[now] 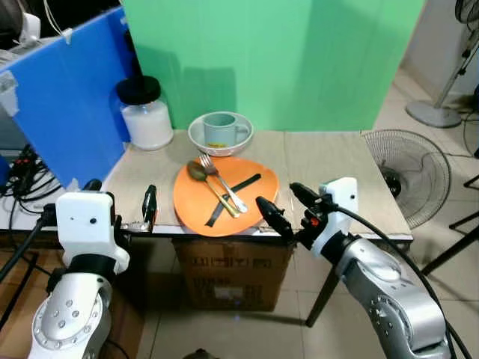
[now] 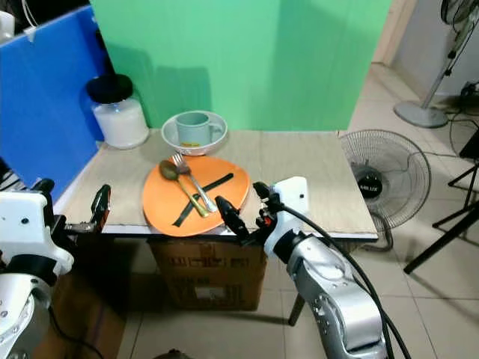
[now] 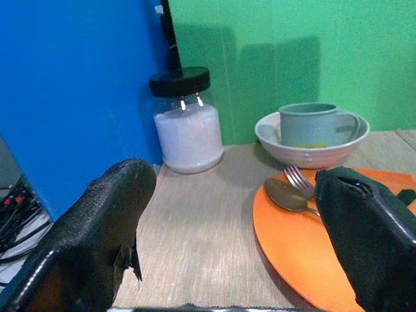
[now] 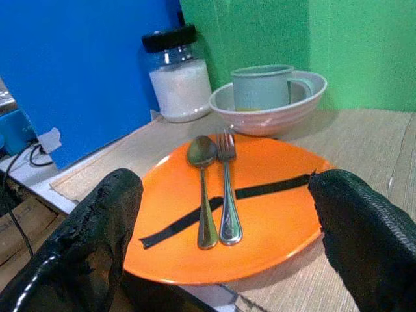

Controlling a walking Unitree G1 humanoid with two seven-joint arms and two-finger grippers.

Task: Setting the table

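The spoon [image 4: 203,188] and fork [image 4: 225,188] lie side by side on the orange plate [image 1: 191,206], near the table's [image 1: 322,161] front edge. Both look thin, stiff and slippery, best pinched mid-handle. The right gripper [image 1: 288,206], fingers spread and empty, hovers at the plate's four o'clock; the left gripper [image 1: 150,206], likewise spread, at nine.

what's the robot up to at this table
It's setting the table, and nothing is held yet. Both grippers hover open at the near edge: the right gripper by the orange plate, the left gripper further left. A spoon and fork lie on the plate; a mug sits in a bowl behind.
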